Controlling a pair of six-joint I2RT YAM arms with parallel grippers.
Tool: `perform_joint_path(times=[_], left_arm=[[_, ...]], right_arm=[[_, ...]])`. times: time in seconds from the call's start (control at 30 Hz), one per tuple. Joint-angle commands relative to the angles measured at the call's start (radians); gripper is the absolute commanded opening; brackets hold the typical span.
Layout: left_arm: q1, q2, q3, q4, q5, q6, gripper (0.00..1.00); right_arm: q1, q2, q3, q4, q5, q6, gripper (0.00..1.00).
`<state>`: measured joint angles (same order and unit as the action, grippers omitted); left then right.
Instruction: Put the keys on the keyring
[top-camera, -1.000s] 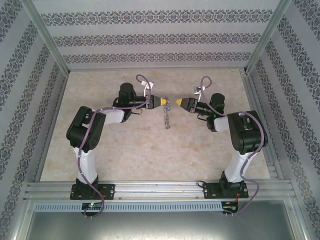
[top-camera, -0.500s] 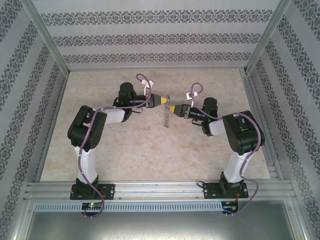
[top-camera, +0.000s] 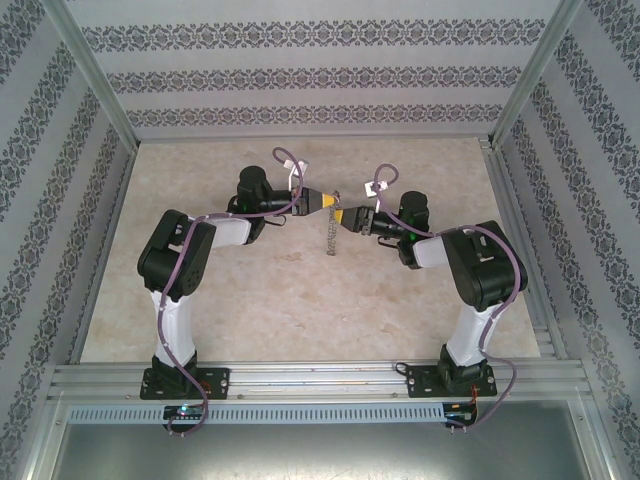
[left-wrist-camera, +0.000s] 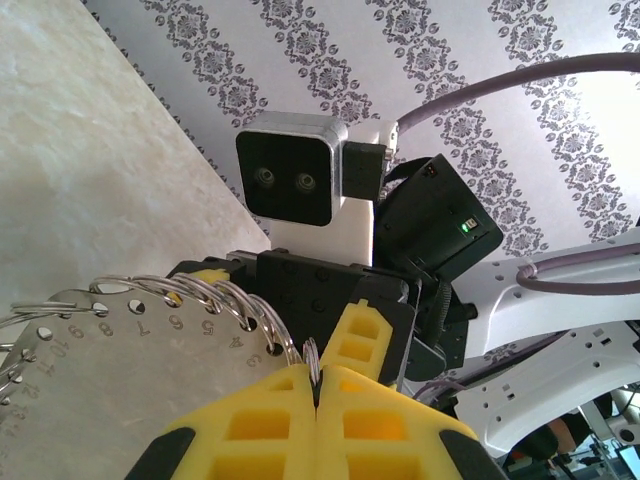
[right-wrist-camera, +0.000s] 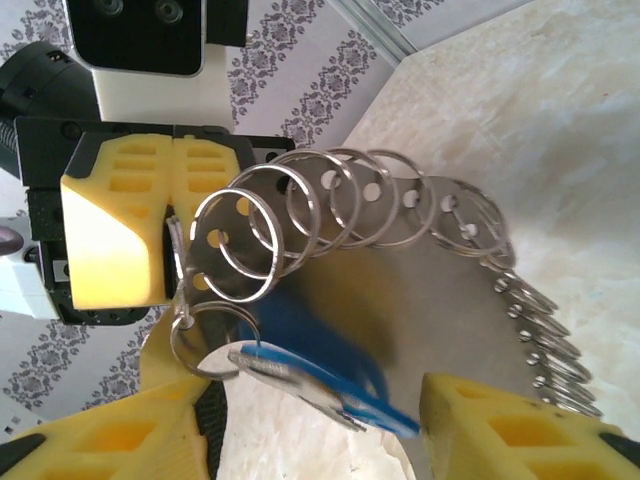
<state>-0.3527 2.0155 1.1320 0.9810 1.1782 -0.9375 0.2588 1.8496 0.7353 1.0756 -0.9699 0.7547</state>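
Right gripper (top-camera: 343, 214) has closed the gap since a second ago: then it faced the left gripper (top-camera: 325, 203) across open space, now the two yellow tips sit just beside each other, slightly above centre of the top view. Left arm hardly shifted. Keyring (top-camera: 332, 238) hangs from the left gripper toward the tabletop (top-camera: 300, 330), same as before. Left wrist view: left gripper (left-wrist-camera: 315, 378) pressed tight, its yellow fingers meeting on the thin edge of one wire ring (left-wrist-camera: 312, 352); keyring (left-wrist-camera: 130, 340) at lower left, a grey metal plate with numbered holes and a row of split rings along its edge. Right wrist view: left gripper (right-wrist-camera: 165, 235) at left of frame; keyring (right-wrist-camera: 400, 260) arcs from it across centre to lower right. Key (right-wrist-camera: 330, 385), blue head, blurred, lies low in centre between the right gripper (right-wrist-camera: 315, 435) fingers (right-wrist-camera: 520, 435), which stand apart. Its silver end meets a small ring (right-wrist-camera: 205, 340) just below the left gripper. The right gripper does not grip the key yet; cannot tell whether the key is threaded onto that ring.
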Motion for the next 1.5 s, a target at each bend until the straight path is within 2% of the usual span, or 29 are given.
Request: perform_joint_path(times=[0.0, 0.03, 0.13, 0.27, 0.43, 1.0, 1.27, 1.47], left_arm=[[-0.009, 0.012, 0.026, 0.094, 0.021, -0.011, 0.0], [-0.009, 0.012, 0.026, 0.095, 0.02, -0.012, 0.0], [-0.009, 0.012, 0.025, 0.095, 0.015, -0.009, 0.0], [-0.008, 0.008, 0.019, 0.095, -0.002, -0.002, 0.0], [-0.008, 0.002, 0.009, 0.111, -0.029, 0.003, 0.0], [-0.008, 0.002, -0.031, 0.165, -0.083, 0.024, 0.0], [-0.011, 0.002, -0.041, 0.18, -0.095, 0.022, 0.0], [-0.011, -0.011, -0.074, 0.232, -0.15, 0.029, 0.0]], right_arm=[[0.007, -0.004, 0.016, 0.015, -0.021, -0.028, 0.39], [0.008, -0.006, 0.011, 0.015, -0.022, -0.029, 0.31], [0.007, -0.013, -0.005, 0.012, -0.023, -0.029, 0.16], [0.003, -0.025, -0.026, 0.006, -0.026, -0.029, 0.04], [0.004, -0.037, -0.04, 0.001, -0.026, -0.025, 0.0], [0.077, -0.032, 0.023, -0.073, -0.058, -0.042, 0.0], [0.064, -0.025, 0.029, -0.117, -0.003, -0.048, 0.0], [0.061, -0.039, 0.025, -0.138, 0.016, -0.05, 0.0]])
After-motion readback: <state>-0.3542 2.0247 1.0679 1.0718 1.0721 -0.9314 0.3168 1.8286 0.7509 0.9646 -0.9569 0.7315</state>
